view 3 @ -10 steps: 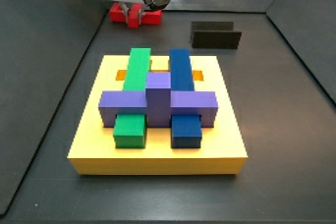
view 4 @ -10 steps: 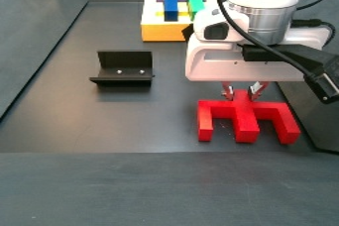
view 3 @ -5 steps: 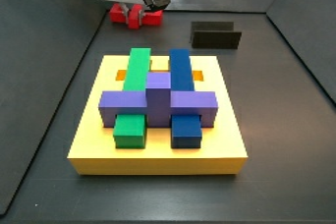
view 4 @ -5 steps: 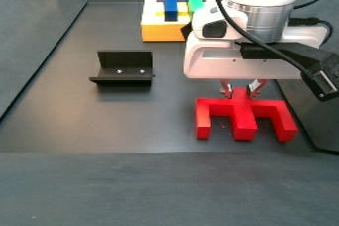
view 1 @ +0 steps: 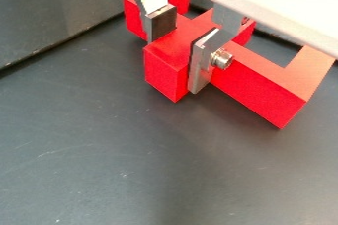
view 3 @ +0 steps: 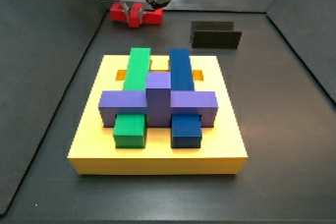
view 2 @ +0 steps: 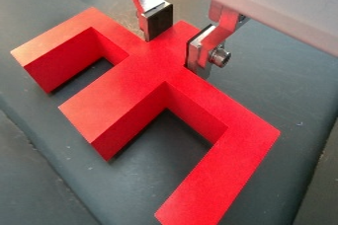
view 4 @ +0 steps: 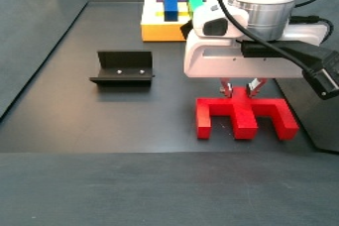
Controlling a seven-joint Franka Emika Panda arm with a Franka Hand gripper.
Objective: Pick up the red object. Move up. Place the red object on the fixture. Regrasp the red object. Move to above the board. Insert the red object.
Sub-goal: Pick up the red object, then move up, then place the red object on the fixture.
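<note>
In both wrist views the tool (view 1: 183,39) sits low over the red object (view 1: 258,74), its two silver fingers (view 2: 148,10) straddling the middle stub of the block. The dark pads stand on either side of that stub, so the fingers are clamped on it. In a wrist view the red object (view 2: 158,101) lies flat on the dark floor, its long bar running across and three legs reaching out from it.

In a side view the tool (view 4: 244,89) hangs straight down from the white body of the arm, its tips just at the back bar of the red object (view 4: 244,117), which lies near the front right of the floor with its legs pointing toward the camera. The fixture (view 4: 123,68), a small black open holder, stands well to the left of it, apart from everything else. Farther back lies the board (view 4: 162,24), a yellow slab carrying green, blue and purple blocks.

The opposite side view puts the board (view 3: 92,125) nearest, with its green and blue bars crossed by a purple block. Beyond it the fixture (view 3: 217,36) stands toward the right, and the red object (view 3: 134,14) lies at the far end under the tool (view 3: 137,2).
</note>
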